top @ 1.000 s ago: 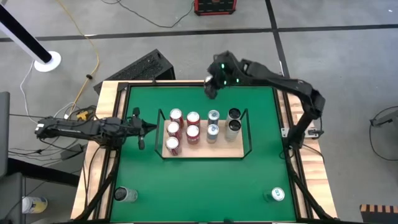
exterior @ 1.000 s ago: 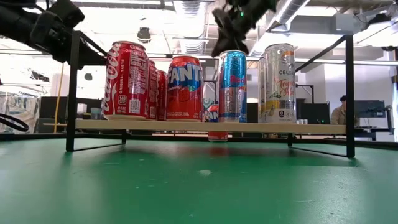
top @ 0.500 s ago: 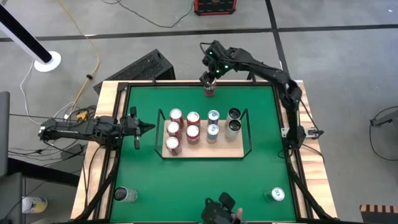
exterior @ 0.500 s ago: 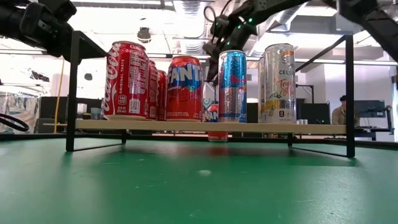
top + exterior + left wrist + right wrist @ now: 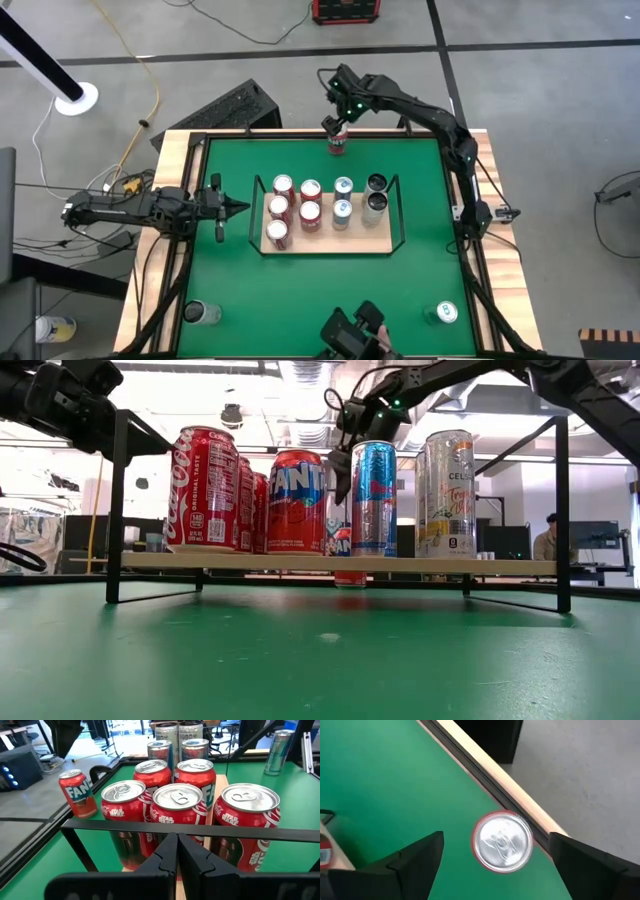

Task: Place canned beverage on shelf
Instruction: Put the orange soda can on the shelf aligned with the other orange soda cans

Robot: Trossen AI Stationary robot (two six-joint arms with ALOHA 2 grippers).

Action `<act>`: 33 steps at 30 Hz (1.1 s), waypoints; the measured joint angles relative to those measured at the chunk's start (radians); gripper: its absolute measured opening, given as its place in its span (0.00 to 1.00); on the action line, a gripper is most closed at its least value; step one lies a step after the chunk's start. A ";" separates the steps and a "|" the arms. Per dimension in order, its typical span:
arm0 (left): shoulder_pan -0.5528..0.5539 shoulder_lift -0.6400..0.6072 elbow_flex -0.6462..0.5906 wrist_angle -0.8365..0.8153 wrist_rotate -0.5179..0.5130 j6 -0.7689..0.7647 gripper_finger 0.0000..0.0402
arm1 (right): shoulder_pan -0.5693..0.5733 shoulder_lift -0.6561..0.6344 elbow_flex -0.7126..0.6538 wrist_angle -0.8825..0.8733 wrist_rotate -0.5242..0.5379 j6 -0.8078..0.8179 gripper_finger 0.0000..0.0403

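Right hand [image 5: 492, 857] spread above upright can [image 5: 503, 840], top up

Robotics lab: concrete floor [image 5: 560, 90] with loose cables [image 5: 130, 50], exposed ceiling ducts [image 5: 300, 390], monitors [image 5: 595, 535].

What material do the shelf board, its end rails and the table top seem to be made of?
Shelf board: probably light wood or plywood, matte; it shows a pale tan face and a thin flat edge in the low view.
End rails: likely metal wire or rod, black painted; thin, straight and rigid.
Table top: green matte covering, perhaps felt or a mat; it shows no glare. Its border looks like bare wood.
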 joint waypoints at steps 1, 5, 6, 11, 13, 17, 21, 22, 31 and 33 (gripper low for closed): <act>0.000 0.000 0.000 0.000 0.000 0.000 0.00 | -0.005 0.002 -0.001 -0.011 0.001 0.011 0.95; 0.000 0.000 0.000 0.000 0.000 0.000 0.00 | -0.011 0.002 -0.003 -0.017 0.000 0.037 0.94; 0.000 0.000 0.000 0.000 0.000 0.000 0.00 | -0.011 0.002 -0.003 -0.017 0.000 0.043 0.94; 0.000 0.000 0.000 0.000 0.000 0.000 0.00 | -0.005 0.047 -0.004 -0.032 0.000 0.062 0.96; 0.000 0.000 0.000 0.000 0.000 0.000 0.00 | -0.005 0.075 -0.002 -0.027 -0.001 0.066 0.96; 0.000 0.000 0.000 0.000 0.009 -0.001 0.00 | -0.004 0.108 0.003 -0.022 0.038 0.064 0.97; 0.000 0.000 0.000 -0.001 0.009 0.000 0.00 | -0.003 0.128 0.001 -0.010 0.081 0.067 0.97; 0.000 0.000 0.000 -0.001 0.012 0.000 0.00 | -0.003 0.130 -0.001 -0.017 0.080 0.069 0.97; 0.000 0.000 -0.001 -0.007 0.019 0.008 0.00 | 0.048 0.124 0.000 -0.062 0.025 0.062 0.97; 0.000 0.000 -0.001 -0.008 0.019 0.008 0.00 | 0.056 0.127 0.005 -0.091 0.031 0.048 0.97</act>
